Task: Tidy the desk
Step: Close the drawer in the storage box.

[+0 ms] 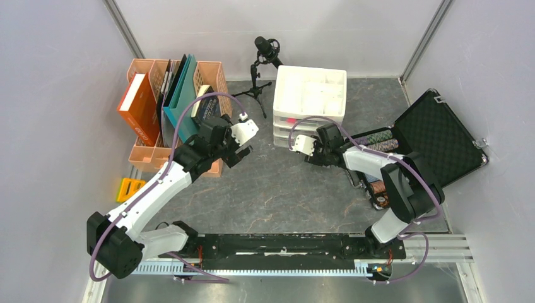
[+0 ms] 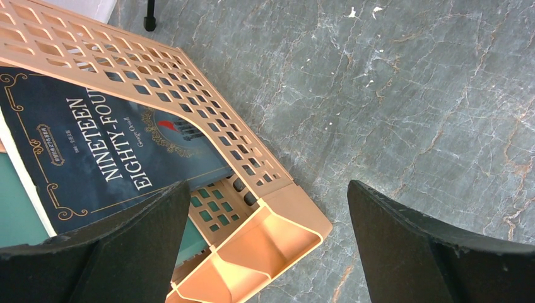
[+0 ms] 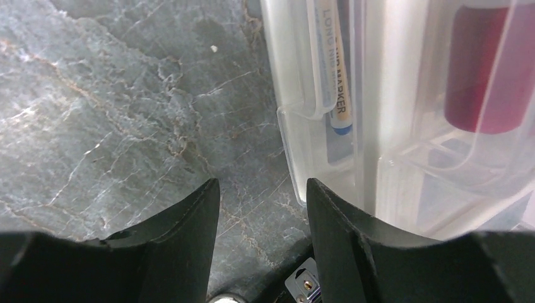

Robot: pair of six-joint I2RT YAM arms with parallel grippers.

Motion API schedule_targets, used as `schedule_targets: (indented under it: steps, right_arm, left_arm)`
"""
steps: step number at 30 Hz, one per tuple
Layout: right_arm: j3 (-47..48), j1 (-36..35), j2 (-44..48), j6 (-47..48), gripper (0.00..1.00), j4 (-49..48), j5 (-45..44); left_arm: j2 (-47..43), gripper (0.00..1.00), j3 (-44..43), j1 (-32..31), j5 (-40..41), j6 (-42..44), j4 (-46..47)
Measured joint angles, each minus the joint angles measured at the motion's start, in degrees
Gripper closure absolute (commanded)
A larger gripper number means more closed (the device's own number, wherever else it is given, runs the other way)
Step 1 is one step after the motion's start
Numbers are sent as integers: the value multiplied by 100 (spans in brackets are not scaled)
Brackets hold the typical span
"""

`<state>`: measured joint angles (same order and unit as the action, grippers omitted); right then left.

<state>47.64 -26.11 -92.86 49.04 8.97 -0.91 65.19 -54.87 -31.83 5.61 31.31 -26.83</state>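
The desk [image 1: 277, 183] is a dark grey stone-patterned top with pale veins. My left gripper [image 1: 238, 151] is open and empty, hovering over the front corner of an orange lattice file organizer [image 1: 180, 107]. In the left wrist view that corner [image 2: 277, 221] lies between the fingers of my left gripper [image 2: 266, 189]. A dark blue book, "Nineteen Eighty-Four" [image 2: 113, 151], leans inside it. My right gripper [image 1: 301, 151] is open and empty, low beside the white drawer unit [image 1: 309, 101]. In the right wrist view my right gripper [image 3: 262, 183] is over bare desk, with a clear drawer [image 3: 391, 126] holding a marker [image 3: 334, 76] on its right.
The organizer also holds an orange book [image 1: 139, 107] and teal folders [image 1: 183, 95]. A microphone on a tripod [image 1: 262, 63] stands at the back. An open black foam-lined case [image 1: 435, 136] with poker chips [image 1: 378, 142] lies right. A yellow object [image 1: 130, 188] sits at the left edge.
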Motion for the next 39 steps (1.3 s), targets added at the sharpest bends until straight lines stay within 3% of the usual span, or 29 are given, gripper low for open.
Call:
schedule_targets:
  steps: [14, 22, 32, 35, 39]
  right_arm:
    - [-2, 291, -87, -74, 41, -356, -109]
    - [-2, 337, -57, -83, 36, -267, 72]
    - [-87, 409, 944, -529, 15, 282, 411]
    - [-87, 575, 1355, -787, 3, 422, 553]
    - [-103, 826, 1945, -1095, 2, 573, 723]
  left_arm:
    - [0, 0, 0, 0, -2, 0, 31]
    - [0, 0, 0, 0, -4, -7, 35]
    - [-144, 0, 168, 66, 9, -448, 175]
    - [-498, 0, 463, 103, 20, -647, 326]
    - [-1084, 0, 907, 131, 28, -881, 485]
